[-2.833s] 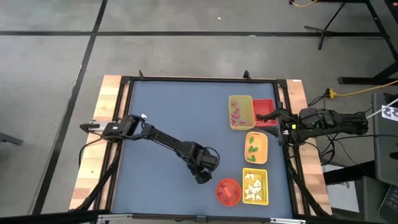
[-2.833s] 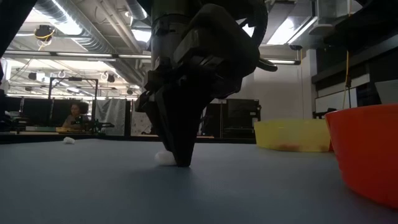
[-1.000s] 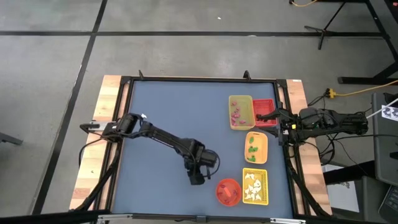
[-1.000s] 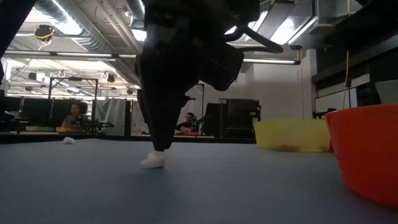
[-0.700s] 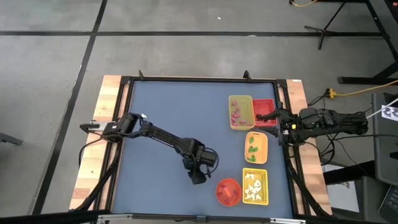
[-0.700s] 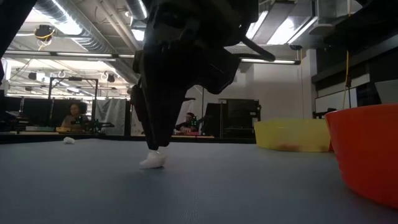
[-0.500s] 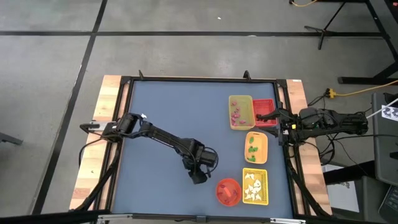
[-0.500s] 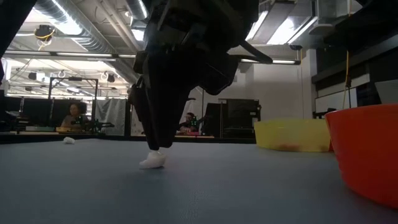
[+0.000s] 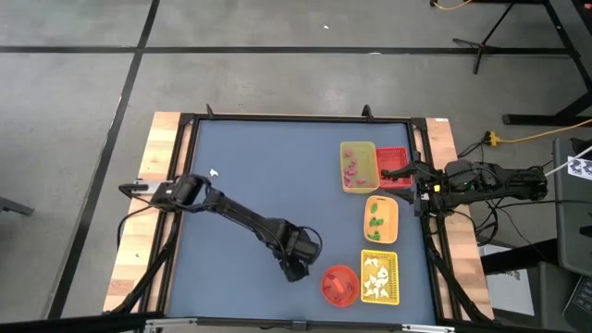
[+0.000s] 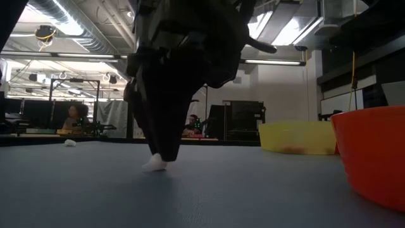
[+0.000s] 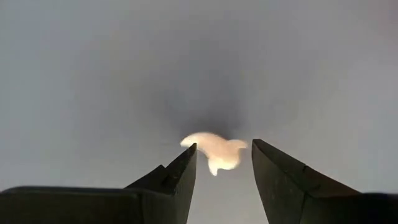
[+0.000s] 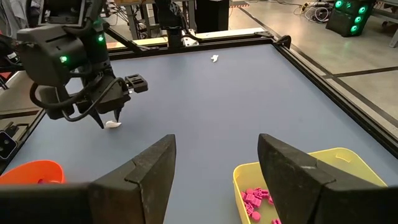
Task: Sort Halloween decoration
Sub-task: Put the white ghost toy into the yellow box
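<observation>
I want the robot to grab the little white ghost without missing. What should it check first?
1. Left tool open: ok.
2. White ghost between its fingers: ok.
3. Ghost lying on the table, not lifted: ok.
4. Fingertips low enough to pinch it: ok.
5. Right tool open and waiting over the red tray, out of the way: ok.
6. Red bowl clear of the left tool: ok.

Bowl (image 10: 373, 158) cut by edge (low view); tray pieces tiny.
</observation>
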{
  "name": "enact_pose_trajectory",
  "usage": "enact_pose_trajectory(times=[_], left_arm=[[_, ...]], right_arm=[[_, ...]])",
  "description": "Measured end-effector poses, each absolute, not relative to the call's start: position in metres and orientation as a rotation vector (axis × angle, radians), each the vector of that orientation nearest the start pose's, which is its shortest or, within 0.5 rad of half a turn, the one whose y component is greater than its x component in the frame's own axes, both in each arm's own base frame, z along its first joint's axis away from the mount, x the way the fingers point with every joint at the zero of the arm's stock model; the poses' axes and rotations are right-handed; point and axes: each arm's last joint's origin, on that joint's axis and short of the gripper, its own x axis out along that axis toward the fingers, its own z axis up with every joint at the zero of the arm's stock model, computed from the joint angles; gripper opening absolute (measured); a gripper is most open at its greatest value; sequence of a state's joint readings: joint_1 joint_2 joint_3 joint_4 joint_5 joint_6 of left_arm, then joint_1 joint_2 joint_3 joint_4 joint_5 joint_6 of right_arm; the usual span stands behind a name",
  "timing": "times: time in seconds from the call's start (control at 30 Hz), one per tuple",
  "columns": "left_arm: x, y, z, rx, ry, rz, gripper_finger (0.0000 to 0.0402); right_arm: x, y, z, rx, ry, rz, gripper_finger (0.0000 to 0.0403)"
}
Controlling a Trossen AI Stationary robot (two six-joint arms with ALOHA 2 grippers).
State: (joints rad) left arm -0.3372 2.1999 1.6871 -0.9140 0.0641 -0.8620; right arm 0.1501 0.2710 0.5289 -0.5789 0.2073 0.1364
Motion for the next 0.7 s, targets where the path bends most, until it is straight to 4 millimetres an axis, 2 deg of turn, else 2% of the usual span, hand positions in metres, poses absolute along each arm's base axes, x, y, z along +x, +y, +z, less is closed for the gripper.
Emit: enact_pose_trajectory(times=[0.13,0.47,0.7], left_arm=[[0.4085,-0.1477,0.1455,-0.502,1.453,0.295,0.0138],[0.4098,-0.1453,0.1447,-0.485,1.432,0.325,0.0136],[0.409,-0.1459,0.1444,-0.488,1.443,0.32,0.0106]], right_arm=[[0.0784,0.0061,0.2644,0.08,0.312,-0.069,0.0225],[0.0785,0.0066,0.2644,0.083,0.313,-0.051,0.0225],[0.0785,0.0067,0.2644,0.083,0.313,-0.05,0.0225]])
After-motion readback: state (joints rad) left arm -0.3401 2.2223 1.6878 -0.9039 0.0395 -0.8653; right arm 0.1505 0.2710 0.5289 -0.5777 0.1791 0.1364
